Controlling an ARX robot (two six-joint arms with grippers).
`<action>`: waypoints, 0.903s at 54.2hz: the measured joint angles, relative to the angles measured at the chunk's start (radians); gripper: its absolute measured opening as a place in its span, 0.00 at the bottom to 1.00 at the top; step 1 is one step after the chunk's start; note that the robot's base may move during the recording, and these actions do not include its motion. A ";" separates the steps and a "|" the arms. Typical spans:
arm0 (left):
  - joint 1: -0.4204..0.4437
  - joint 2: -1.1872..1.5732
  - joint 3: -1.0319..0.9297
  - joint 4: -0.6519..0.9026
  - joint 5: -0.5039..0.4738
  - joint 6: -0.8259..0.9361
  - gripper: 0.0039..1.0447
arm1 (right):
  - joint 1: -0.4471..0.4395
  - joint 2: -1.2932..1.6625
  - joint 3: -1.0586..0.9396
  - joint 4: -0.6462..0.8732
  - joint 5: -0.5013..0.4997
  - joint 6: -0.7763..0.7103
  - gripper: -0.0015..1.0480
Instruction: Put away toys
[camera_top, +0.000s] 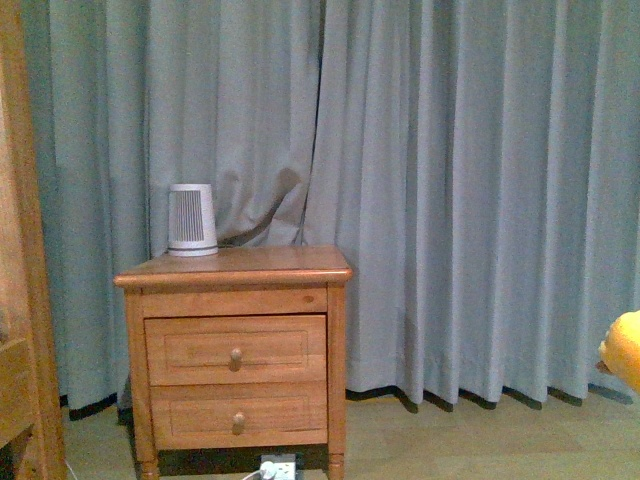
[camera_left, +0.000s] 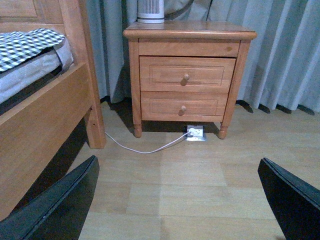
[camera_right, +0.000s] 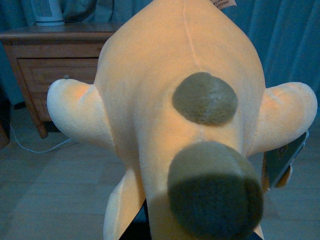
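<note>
Toy: the plush toy fills the middle of your right wrist view, up off the floor. In the front view it only pokes in at the far right edge, well apart from the nightstand.
Right gripper: you see just a dark sliver under the toy, and the jaws are hidden. With the toy hanging in the air, I judge it clamped on the plush.
Left gripper: spread wide and carrying nothing, well above the floor and facing the nightstand.
Blind spot: the toy blocks the middle of the right wrist camera, so you'd be steering that arm mostly on the front view.
Slip risk: soft plush squashes. If the bite is shallow, a quick swing could shake it loose.
Drawers: both look closed, and where the toy belongs isn't shown. If it's a drawer, you'll need the left gripper on a knob first.
Top hazard: the white appliance stands on the nightstand, and a careless sweep could knock it over.
Floor hazard: the cable and power strip lie just in front of the nightstand's legs. A low left arm could snag them.
</note>
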 joint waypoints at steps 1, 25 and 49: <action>0.000 0.000 0.000 0.000 0.000 0.000 0.94 | 0.000 0.000 0.000 0.000 0.000 0.000 0.07; 0.000 0.000 0.000 0.000 0.000 0.000 0.94 | 0.000 0.000 0.000 0.000 0.000 0.000 0.07; 0.000 0.001 0.000 0.000 0.000 0.000 0.94 | 0.000 0.000 0.000 0.000 0.000 0.000 0.07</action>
